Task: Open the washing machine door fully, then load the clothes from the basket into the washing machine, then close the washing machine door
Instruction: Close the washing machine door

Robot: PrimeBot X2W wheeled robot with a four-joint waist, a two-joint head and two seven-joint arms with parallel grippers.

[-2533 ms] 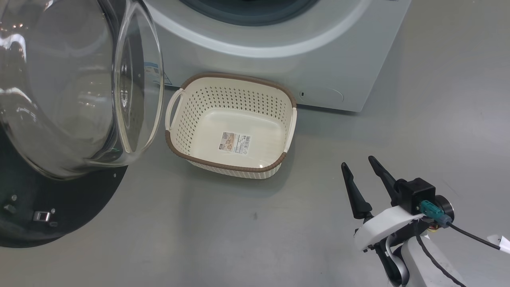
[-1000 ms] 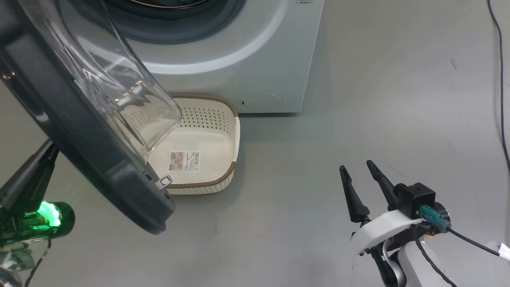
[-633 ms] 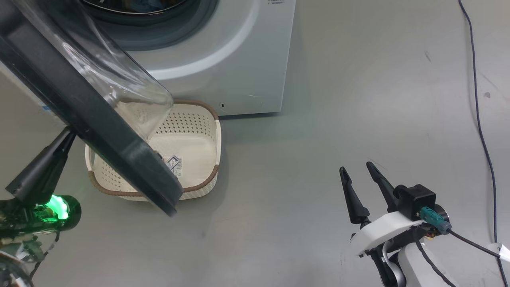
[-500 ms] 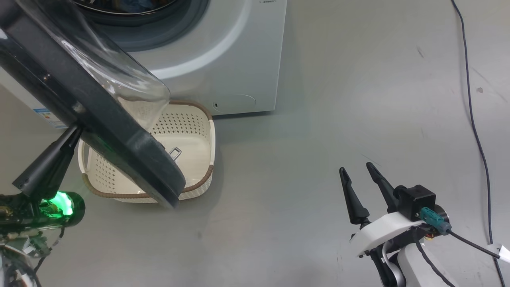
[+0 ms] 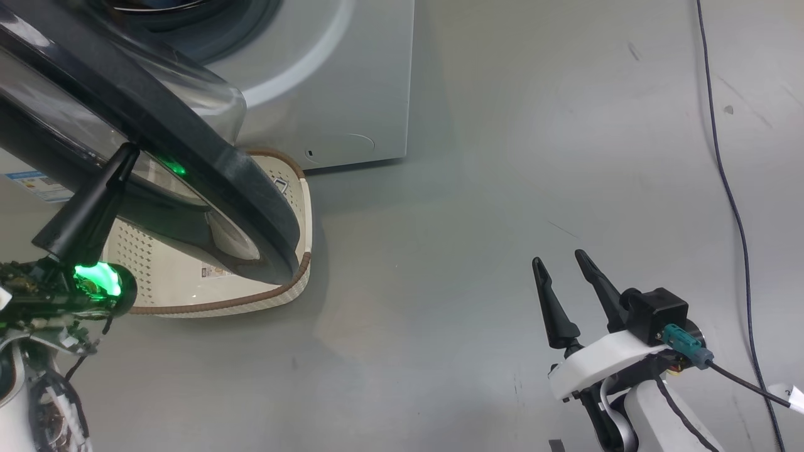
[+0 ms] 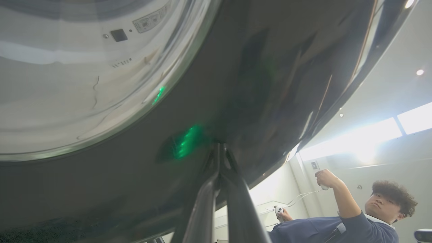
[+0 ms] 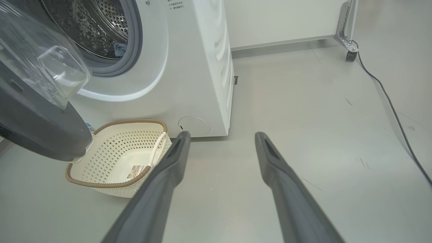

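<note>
Showing from the right wrist: clothes (image 7: 118, 50) inside drum (image 7: 98, 27).

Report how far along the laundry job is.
Done: the basket is empty, and blue fabric shows inside the washing machine. In hand: the left gripper, fingers shut, presses on the black rim of the washing machine door, which stands half-swung over the basket. Left: shutting the door fully. The right gripper hangs open over the floor.

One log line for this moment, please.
washing machine door: part-open | left hand: shut, tips against door rim | right hand: open, empty | basket: looks empty, partly under door
</note>
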